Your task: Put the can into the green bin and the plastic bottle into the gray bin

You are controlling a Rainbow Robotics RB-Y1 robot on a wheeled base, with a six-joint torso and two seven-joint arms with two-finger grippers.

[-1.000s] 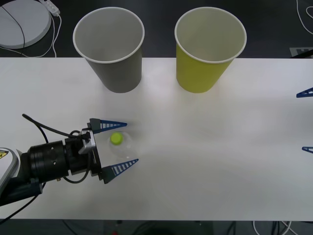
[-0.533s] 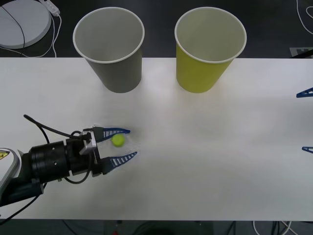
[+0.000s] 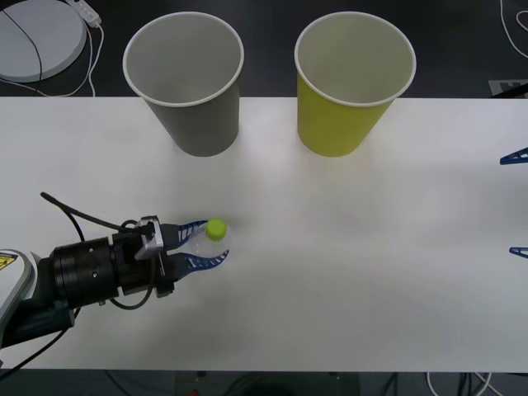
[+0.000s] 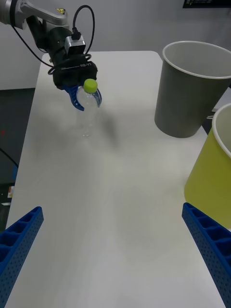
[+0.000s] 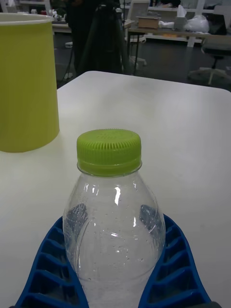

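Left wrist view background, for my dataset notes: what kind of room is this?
Probably an office or lab workspace: behind the white table stand desks with clutter, a rolling office chair and a dark tripod-like stand.

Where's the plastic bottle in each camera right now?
Front view: plastic bottle in the left gripper, near the table's left.
Right wrist view: bottle far off, in that gripper.
Left wrist view: bottle close up between blue fingers.
Shared landmark: green bin.
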